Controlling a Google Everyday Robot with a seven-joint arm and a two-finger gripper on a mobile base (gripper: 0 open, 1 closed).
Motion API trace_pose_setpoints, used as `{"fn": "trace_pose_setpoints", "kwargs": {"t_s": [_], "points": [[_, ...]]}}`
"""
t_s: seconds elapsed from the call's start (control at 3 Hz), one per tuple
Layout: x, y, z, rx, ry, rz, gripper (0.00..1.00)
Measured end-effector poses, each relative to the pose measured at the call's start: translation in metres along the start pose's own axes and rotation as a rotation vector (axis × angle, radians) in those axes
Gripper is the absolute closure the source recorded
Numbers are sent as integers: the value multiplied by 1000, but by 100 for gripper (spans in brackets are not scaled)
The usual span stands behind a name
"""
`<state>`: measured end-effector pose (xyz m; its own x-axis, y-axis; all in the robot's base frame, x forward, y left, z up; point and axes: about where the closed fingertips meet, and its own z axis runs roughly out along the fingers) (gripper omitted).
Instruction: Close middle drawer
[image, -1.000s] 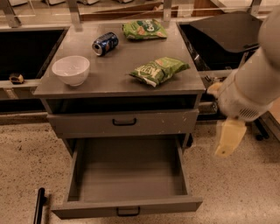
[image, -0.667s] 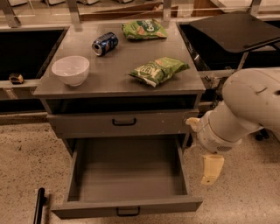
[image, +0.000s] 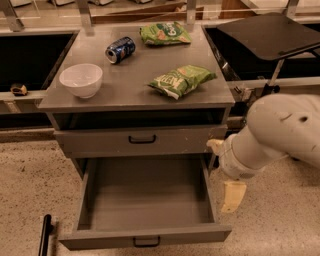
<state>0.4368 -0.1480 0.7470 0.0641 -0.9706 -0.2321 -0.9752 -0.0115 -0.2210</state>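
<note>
The middle drawer (image: 148, 200) is pulled far out below the cabinet top, its long grey tray empty. Its low front (image: 100, 241) faces me at the bottom, with a small black handle (image: 146, 243). Above it the taller top drawer front (image: 175, 141) is shut. My gripper (image: 224, 171) hangs off the white arm (image: 280, 131) just right of the open drawer's right wall. Its cream fingers (image: 233, 196) stand apart and hold nothing. One tip is near the top drawer's right corner and the other points down beside the tray.
On the cabinet top (image: 125, 80) lie a white bowl (image: 81, 79), a blue can (image: 120, 49) on its side and two green snack bags (image: 181, 80). A black tray table (image: 270, 31) stands at the right. A black bar (image: 45, 235) lies on the floor at the lower left.
My arm has swung left and down, bringing the gripper from well right of the cabinet to right beside the open drawer's right wall. The drawer has not moved.
</note>
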Motion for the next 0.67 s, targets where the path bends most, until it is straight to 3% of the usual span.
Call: {"fn": "trace_pose_setpoints", "kwargs": {"t_s": [0.33, 0.67], "points": [[-8, 27, 83, -27, -7, -43, 0], [-7, 61, 153, -110, -33, -76, 0]]}}
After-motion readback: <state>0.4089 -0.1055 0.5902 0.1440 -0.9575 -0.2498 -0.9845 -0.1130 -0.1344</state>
